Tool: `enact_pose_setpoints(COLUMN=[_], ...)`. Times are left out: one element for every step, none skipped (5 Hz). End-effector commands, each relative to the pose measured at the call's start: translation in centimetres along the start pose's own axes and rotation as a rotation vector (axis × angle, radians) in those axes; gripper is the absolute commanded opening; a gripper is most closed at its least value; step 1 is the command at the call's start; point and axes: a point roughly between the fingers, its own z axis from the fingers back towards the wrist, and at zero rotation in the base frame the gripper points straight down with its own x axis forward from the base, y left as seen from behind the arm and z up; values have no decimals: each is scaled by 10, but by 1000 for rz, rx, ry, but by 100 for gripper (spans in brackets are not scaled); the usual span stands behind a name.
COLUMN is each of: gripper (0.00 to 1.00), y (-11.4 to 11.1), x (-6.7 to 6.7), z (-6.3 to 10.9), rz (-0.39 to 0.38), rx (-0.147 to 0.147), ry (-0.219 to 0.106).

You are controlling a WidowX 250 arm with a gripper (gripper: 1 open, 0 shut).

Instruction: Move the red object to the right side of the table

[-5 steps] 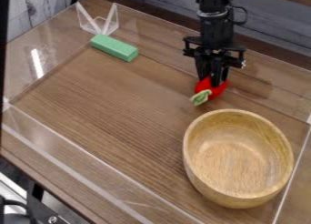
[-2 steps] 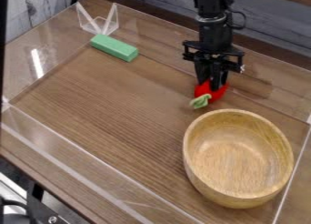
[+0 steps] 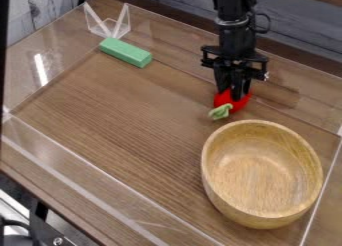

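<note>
So rn my pincer (image 3: 235, 88) is pointing nearly straight down at the table (image 3: 120, 120), and it's pinching the red object (image 3: 230, 98) between its two black fingers. The fruit is sitting low, prob touching the wood, but I can't tell for sure from this angle. Its red body is peeking out under the fingertips and the light-green stem end is sticking out toward 7 o'clock. Taking the table center as the clock middle, the fruit w/ my pincer is sitting around 2 o'clock, so already over on the right half in the cam view. The wooden bowl (image 3: 262, 173) is lying at about 5 o'clock from the fruit, just beside it w/ a thin strip of tabletop showing between the stem and the rim, so not touching. The green block (image 3: 124, 53) is lying flat well apart, out at about 10 o'clock from the fruit, near the far-left corner. Right behind the block at 11 o'clock a clear plastic bracket thing (image 3: 107, 23) is standing by the acrylic wall (image 3: 27, 130). My arm is rising up out of the top of the frame.
</note>
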Motion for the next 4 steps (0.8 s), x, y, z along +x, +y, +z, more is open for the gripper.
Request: enact_pose_setpoints(gripper=[0, 0, 0, 0], y=[2, 4, 6, 8], x=[1, 1, 1, 1], z=[-4, -7, -11, -14], rz=[-3, 0, 3, 5], rx=[9, 10, 10, 10], ry=[-7, -5, -3, -1])
